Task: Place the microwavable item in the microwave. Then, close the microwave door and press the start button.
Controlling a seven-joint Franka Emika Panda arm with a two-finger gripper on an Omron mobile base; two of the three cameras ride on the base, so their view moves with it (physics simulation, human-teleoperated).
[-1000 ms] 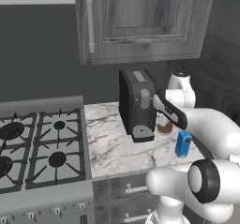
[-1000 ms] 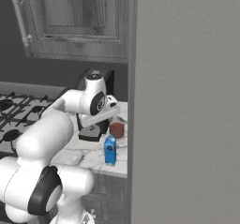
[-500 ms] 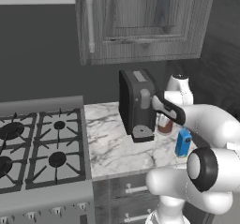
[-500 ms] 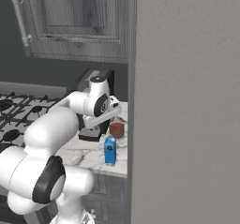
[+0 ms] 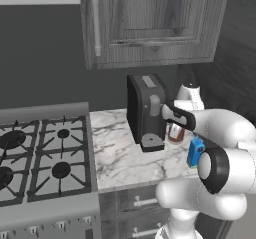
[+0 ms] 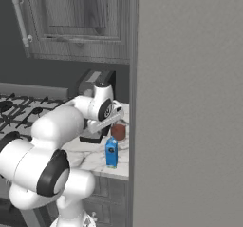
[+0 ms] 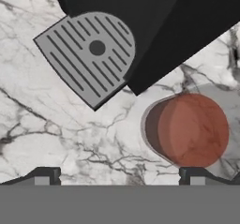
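The jaws stood wide apart with nothing between them, the gripper (image 7: 116,175) hanging above the marble table (image 7: 56,134) and looking straight down. The reddish-brown cup (image 7: 187,130) stood upright on the table just ahead of 1 fingertip (image 7: 192,175), not touching it. The black coffee machine (image 5: 146,112) rose just beside the cup, its grey drip grate (image 7: 86,54) near it. A blue carton (image 6: 111,152) stood near the cup, toward the table's front edge.
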